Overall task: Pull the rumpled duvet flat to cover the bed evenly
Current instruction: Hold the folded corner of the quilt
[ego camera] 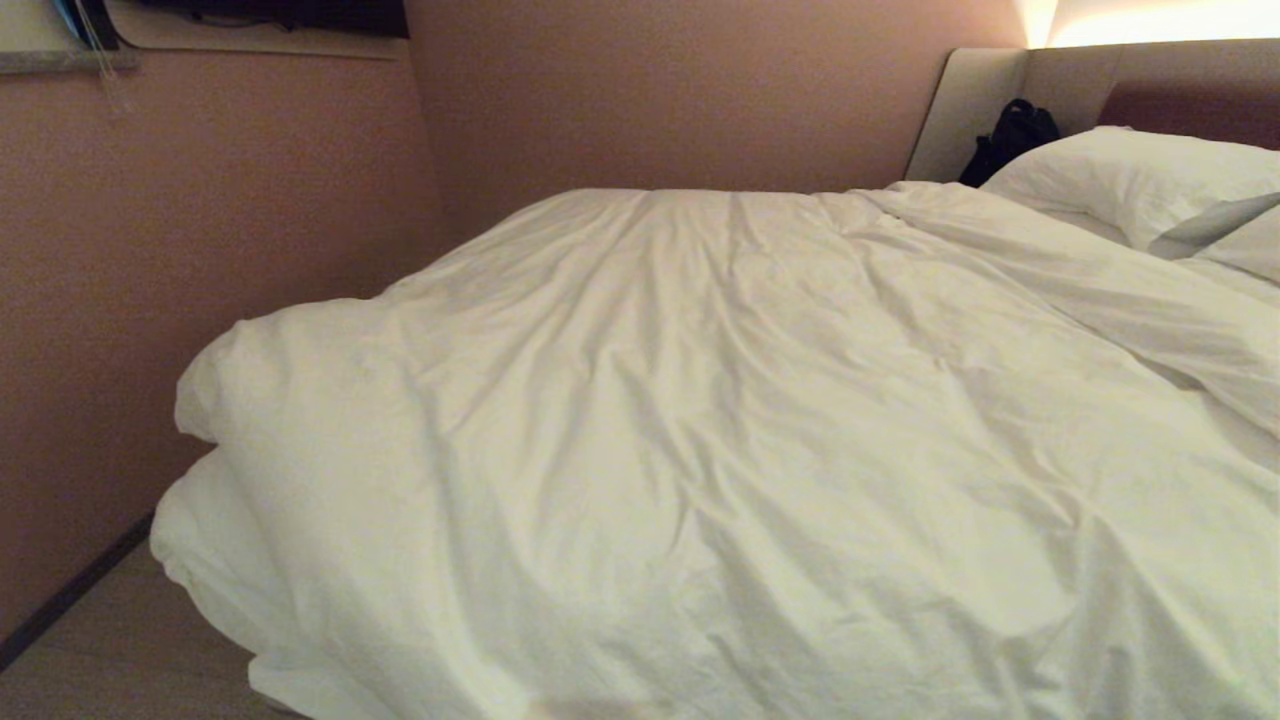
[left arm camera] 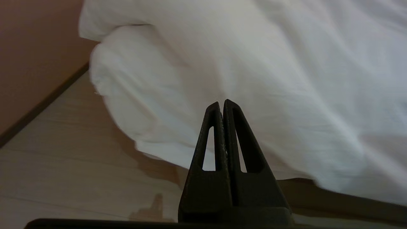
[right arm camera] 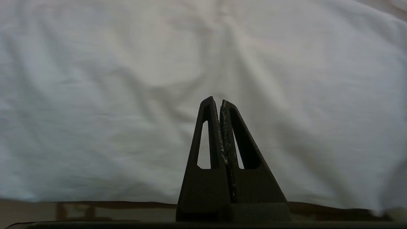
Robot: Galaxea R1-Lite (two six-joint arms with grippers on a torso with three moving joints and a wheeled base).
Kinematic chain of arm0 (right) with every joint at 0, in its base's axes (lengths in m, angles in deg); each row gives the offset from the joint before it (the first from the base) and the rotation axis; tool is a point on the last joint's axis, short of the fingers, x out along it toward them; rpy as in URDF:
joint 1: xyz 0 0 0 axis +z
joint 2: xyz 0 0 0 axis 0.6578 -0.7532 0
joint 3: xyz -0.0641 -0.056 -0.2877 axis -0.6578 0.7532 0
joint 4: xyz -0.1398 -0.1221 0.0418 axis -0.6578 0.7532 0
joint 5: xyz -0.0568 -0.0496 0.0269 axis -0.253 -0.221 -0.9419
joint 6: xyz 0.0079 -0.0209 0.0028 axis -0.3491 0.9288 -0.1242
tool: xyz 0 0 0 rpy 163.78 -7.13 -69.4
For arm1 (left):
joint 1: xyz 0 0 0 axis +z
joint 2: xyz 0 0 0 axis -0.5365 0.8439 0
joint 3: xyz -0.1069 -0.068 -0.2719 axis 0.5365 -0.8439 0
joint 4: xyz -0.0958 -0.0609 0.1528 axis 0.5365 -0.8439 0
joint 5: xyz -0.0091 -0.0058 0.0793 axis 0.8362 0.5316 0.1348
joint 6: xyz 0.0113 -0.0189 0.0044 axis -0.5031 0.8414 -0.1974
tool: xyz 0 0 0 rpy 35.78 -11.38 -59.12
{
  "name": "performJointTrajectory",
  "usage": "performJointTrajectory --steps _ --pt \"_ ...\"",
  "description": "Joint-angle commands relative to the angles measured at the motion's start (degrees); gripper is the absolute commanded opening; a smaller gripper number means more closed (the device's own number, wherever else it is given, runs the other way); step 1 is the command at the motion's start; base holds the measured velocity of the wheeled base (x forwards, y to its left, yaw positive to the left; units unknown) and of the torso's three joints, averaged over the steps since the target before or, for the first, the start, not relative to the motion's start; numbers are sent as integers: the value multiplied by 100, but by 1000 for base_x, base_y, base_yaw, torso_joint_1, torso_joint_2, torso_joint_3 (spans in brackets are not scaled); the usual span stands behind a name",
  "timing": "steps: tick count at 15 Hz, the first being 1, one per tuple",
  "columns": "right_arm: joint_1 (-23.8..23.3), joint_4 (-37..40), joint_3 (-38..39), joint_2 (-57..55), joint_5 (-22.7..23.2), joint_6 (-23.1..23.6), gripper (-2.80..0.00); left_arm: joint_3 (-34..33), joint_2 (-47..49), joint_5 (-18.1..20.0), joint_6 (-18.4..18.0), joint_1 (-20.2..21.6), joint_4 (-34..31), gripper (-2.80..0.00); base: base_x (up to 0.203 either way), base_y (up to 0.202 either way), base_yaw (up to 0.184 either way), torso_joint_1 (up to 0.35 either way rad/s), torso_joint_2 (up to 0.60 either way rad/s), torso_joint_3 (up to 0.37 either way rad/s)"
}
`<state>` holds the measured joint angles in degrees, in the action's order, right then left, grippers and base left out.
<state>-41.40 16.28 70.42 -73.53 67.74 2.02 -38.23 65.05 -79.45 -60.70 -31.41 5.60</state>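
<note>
The white duvet (ego camera: 700,430) lies wrinkled across the bed, bulging at its left corner (ego camera: 230,380) and hanging over the near side. Of the bed I see only the padded headboard (ego camera: 1150,85) at the far right. Neither arm shows in the head view. In the left wrist view my left gripper (left arm camera: 221,103) is shut and empty, pointing at the overhanging duvet (left arm camera: 254,79) near its corner, apart from it. In the right wrist view my right gripper (right arm camera: 217,101) is shut and empty, facing the duvet's hanging side (right arm camera: 127,95) without touching it.
A pinkish wall (ego camera: 200,250) runs close along the bed's left side, leaving a narrow strip of wooden floor (ego camera: 110,660). White pillows (ego camera: 1140,180) lie at the head end, with a black bag (ego camera: 1010,135) against the headboard. Floor (left arm camera: 63,165) lies under the duvet's edge.
</note>
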Motion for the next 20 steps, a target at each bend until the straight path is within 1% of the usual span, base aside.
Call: performJointTrajectory --steps 1,20 --pt "0 -2 0 2 -4 1 -280 0 6 -3 7 2 -1 -280 0 193 -2 4 6 7" --pt "0 -2 0 2 5 1 -280 0 6 -3 18 2 -1 -280 0 193 -1 2 2 3"
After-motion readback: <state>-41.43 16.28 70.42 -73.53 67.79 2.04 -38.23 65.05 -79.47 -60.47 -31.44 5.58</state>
